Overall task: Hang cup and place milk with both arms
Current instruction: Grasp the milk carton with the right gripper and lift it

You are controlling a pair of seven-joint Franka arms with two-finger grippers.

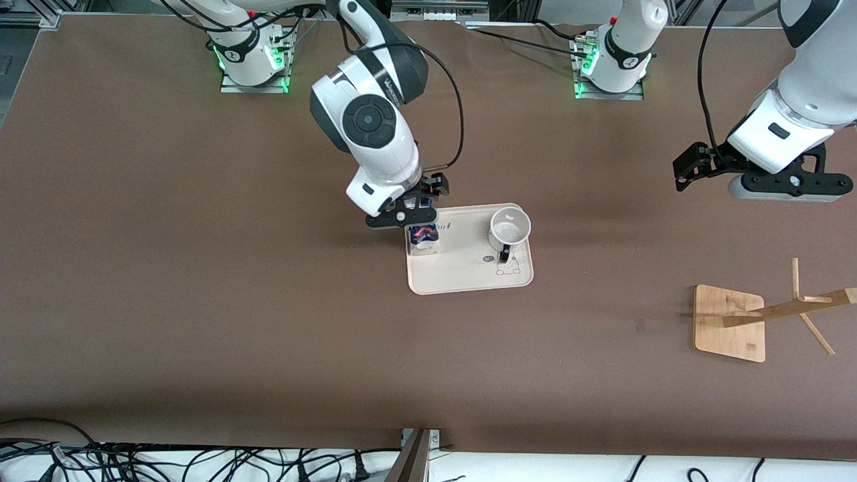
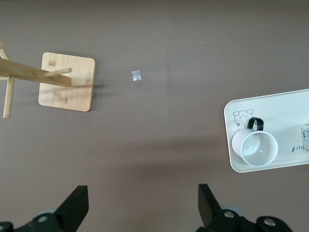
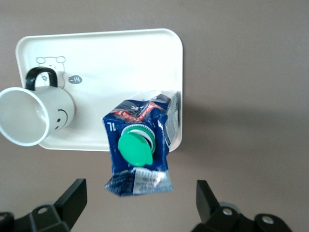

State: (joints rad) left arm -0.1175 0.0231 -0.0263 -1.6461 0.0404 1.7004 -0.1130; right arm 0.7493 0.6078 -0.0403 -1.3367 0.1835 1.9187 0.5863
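The milk [image 1: 422, 237], a dark blue carton with a green cap, stands upright on the white tray [image 1: 469, 278] at the edge toward the right arm's end. My right gripper [image 1: 416, 221] hovers just over it, open and empty; in the right wrist view the milk [image 3: 137, 150] sits ahead of the spread right gripper [image 3: 140, 200]. The white cup [image 1: 509, 227] stands upright on the same tray, with its black handle toward the front camera. It also shows in the right wrist view [image 3: 34, 116]. My left gripper [image 1: 686, 171] is open and empty, up over bare table toward the left arm's end.
A wooden cup rack [image 1: 730, 325] with a square base and slanted pegs stands toward the left arm's end, nearer the front camera than the tray. The left wrist view shows the rack [image 2: 67, 82], the cup [image 2: 255, 147] and the tray [image 2: 280, 104]. Cables lie along the front edge.
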